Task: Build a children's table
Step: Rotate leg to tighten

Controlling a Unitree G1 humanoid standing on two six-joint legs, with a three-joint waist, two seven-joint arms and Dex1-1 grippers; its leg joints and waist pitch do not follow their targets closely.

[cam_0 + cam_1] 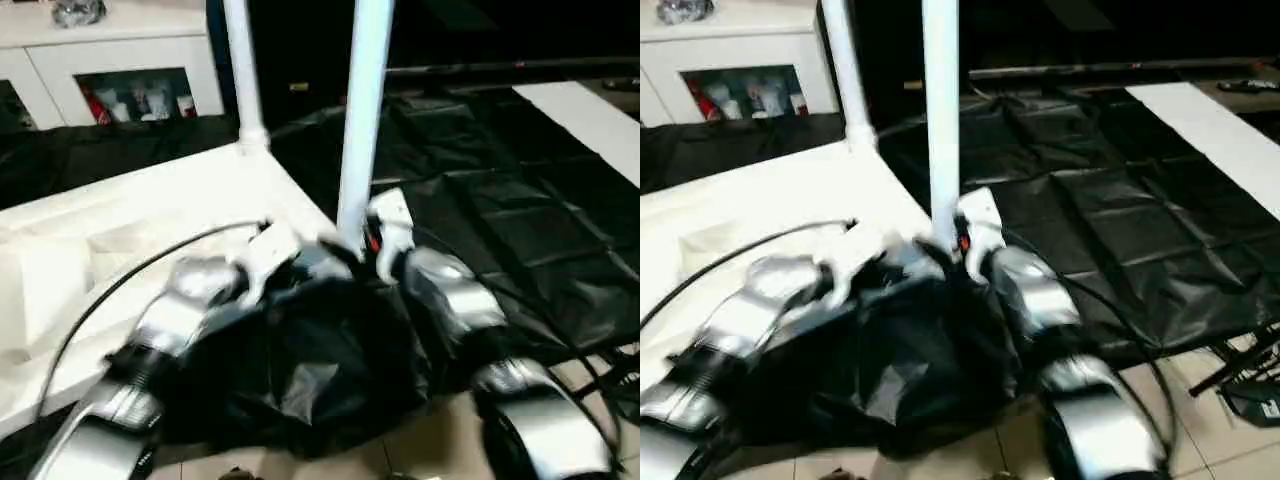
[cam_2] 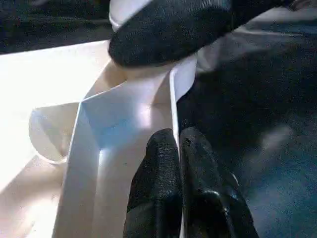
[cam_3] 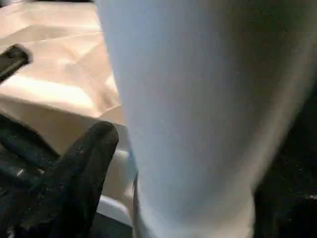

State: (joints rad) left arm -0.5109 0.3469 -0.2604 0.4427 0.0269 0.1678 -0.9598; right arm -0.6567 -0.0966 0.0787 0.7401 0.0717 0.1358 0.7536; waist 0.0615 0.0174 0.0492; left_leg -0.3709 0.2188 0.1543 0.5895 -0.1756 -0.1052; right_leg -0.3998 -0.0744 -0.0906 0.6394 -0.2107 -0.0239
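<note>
**Seating a leg in the near corner of the upturned tabletop**

Lying underside up on black sheeting (image 1: 500, 230), the tabletop (image 1: 170, 200) presents its ribs and round corner sockets to the arms, which is the likely reason for this placement. One leg (image 1: 243, 70) already stands upright in the far corner socket. A second leg (image 1: 362, 120) stands upright at the near corner, where both grippers meet. The right gripper (image 3: 119, 163) appears closed around this leg near its base, one black finger (image 3: 84, 163) lying against the tube, probably to keep it vertical while it is pressed home. The left gripper (image 2: 179, 183) has its fingers pressed together with the tabletop's thin rim between them, seemingly to brace the corner. In the left wrist view, an empty round recess (image 2: 47, 136) shows among the ribs. Behind, a white cabinet (image 1: 110, 60) holds small items behind glass; they are too blurred to identify.
</note>
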